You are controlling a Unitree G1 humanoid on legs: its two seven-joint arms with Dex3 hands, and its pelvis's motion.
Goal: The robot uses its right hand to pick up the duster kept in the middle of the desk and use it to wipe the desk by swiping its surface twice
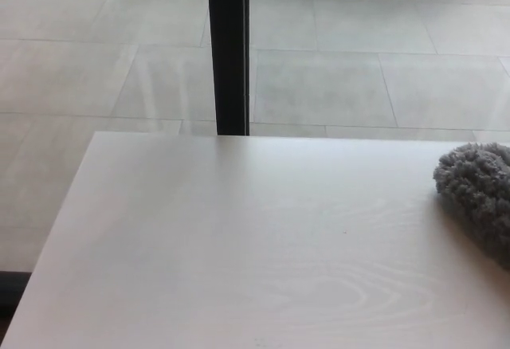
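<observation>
Duster (pixel 478 186) lies at the counter (pixel 239 245) right edge. My robot hand is out of view, grip state unknown. Risk: overshooting off the edge.

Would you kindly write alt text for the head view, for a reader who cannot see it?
A fluffy grey duster lies on a pale wood-grain desk at the picture's right edge, partly cut off by the frame. Neither robot hand shows. Beyond the desk a black post rises in front of a floor of large grey tiles.
</observation>
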